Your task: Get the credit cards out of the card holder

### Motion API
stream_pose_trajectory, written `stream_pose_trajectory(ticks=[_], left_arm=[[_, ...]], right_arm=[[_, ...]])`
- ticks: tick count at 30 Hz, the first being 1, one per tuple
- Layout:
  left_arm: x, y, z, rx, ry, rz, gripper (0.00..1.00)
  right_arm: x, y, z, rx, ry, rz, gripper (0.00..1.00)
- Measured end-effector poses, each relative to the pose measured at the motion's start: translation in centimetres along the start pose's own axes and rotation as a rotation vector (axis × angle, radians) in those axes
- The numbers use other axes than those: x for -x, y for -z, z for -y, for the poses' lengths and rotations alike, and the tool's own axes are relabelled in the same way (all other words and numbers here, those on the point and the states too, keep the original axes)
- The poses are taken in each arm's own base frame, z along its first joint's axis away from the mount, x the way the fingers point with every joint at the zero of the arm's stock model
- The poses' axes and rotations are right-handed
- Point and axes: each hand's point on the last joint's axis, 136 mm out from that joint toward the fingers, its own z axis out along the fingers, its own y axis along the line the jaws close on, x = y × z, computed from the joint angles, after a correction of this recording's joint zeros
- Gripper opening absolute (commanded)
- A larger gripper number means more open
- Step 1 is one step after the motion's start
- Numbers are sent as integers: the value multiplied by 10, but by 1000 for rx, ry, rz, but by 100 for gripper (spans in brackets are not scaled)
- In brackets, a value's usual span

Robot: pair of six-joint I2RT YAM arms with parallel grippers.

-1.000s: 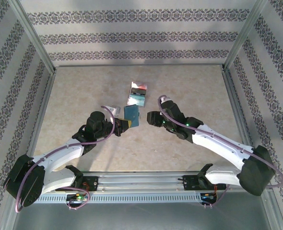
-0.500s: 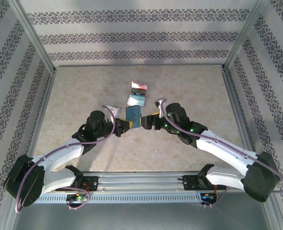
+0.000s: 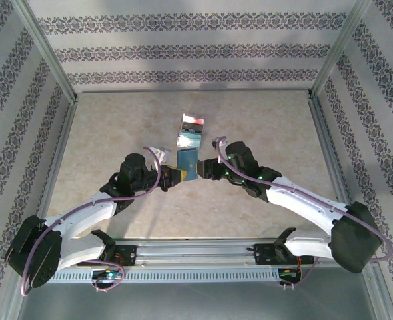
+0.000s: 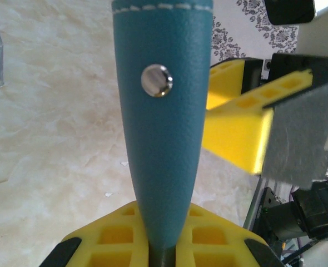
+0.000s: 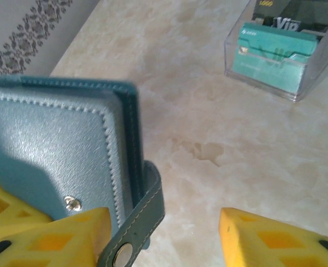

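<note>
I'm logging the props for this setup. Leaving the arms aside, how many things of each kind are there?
slate-blue wallet: 1
clear plastic box: 1
teal-green card, in the box: 1
dark card, behind it in the box: 1
red-and-white card, at the back of the box: 1
Total: 5 things that can be told apart; any further cards in the box are too unclear to count.

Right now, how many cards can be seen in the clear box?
3: a teal card at the front of the clear box, a dark card just behind it, and a red-and-white card at the back. More may be hidden behind them.
</note>
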Motion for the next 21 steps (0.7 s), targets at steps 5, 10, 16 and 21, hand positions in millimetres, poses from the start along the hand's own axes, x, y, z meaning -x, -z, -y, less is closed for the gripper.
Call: stream_pose_trajectory(ticks=[5, 10, 16, 21], left_arm=[[3, 0, 7, -37, -13, 7, 0], [7, 1, 14, -66, -19, 20, 0], [14, 2, 25, -119, -22, 42, 0], [17, 3, 33, -160, -25, 50, 0]], right_arm=[[2, 9, 3, 22, -29, 23, 46], [2, 9, -2, 77, -38, 22, 44], [0, 10, -4, 172, -63, 24, 39], [-2, 13, -7, 247, -81, 32, 37]])
